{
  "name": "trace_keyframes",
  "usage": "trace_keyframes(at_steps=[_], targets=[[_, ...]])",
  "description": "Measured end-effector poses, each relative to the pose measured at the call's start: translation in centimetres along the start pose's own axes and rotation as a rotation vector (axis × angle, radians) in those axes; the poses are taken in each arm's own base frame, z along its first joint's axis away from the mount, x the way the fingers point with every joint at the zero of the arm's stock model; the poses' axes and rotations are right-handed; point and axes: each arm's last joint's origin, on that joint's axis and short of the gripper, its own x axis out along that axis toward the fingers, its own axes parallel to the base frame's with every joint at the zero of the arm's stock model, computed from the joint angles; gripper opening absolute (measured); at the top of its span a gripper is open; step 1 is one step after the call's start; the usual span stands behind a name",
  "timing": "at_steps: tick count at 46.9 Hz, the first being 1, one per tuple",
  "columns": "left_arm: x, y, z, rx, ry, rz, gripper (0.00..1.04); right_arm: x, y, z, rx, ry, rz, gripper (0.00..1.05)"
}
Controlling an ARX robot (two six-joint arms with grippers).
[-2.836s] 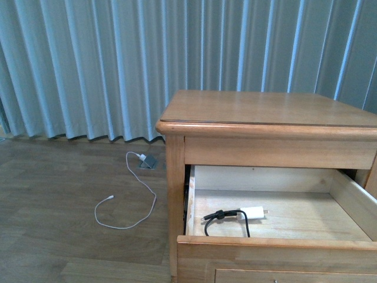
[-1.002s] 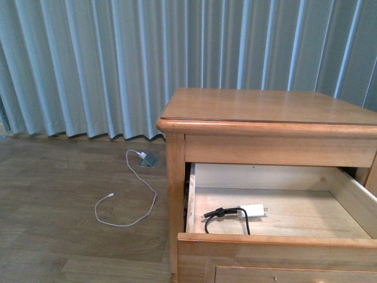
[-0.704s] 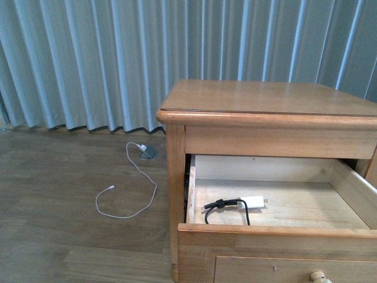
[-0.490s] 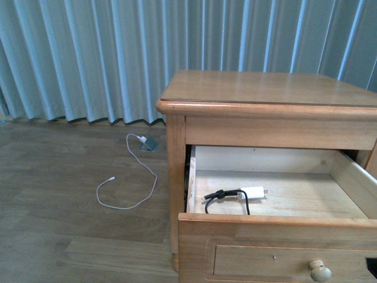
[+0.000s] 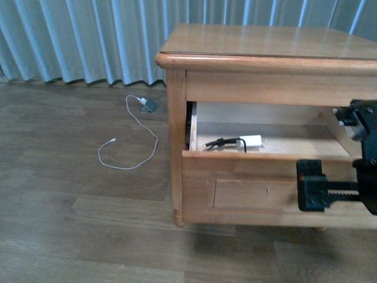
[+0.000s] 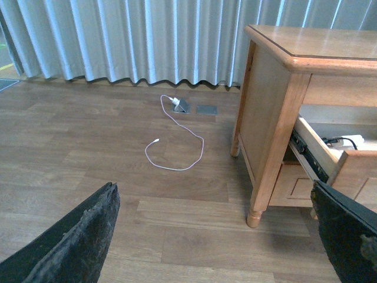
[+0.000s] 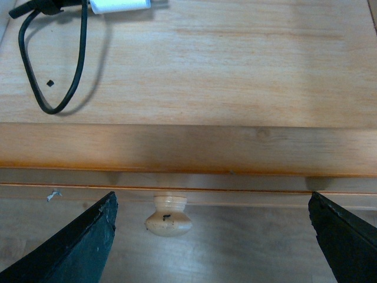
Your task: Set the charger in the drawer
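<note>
Plainly the small white charger block with looped black cable (image 5: 250,141) lies inside the light-brown wooden drawer (image 5: 253,190), toward nine o'clock; it looks light, cable floppy, best held by the rigid block; the left pincer (image 6: 213,188) and right pincer (image 7: 212,200) both gape empty

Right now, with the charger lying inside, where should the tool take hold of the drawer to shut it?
By the round pale knob on the drawer front, coming from the front. It is the only part that sticks out of the panel, and the right tool is open wide enough to straddle it. The knob sits off-centre between the fingers, so centring first seems wise.
</note>
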Motion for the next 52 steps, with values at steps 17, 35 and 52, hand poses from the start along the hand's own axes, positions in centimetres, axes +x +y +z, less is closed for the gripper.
trace_keyframes(at_steps=[17,35,52], targets=[[0.0,0.0,0.0,0.0,0.0,0.0,0.99,8.2,2.2,3.8,-0.001,-0.208,-0.05,0.96],[0.0,0.0,0.0,0.0,0.0,0.0,0.99,13.3,3.0,6.1,0.007,-0.323,-0.109,0.96],[0.0,0.0,0.0,0.0,0.0,0.0,0.99,12.4,3.0,6.5,0.001,-0.382,-0.111,0.96]])
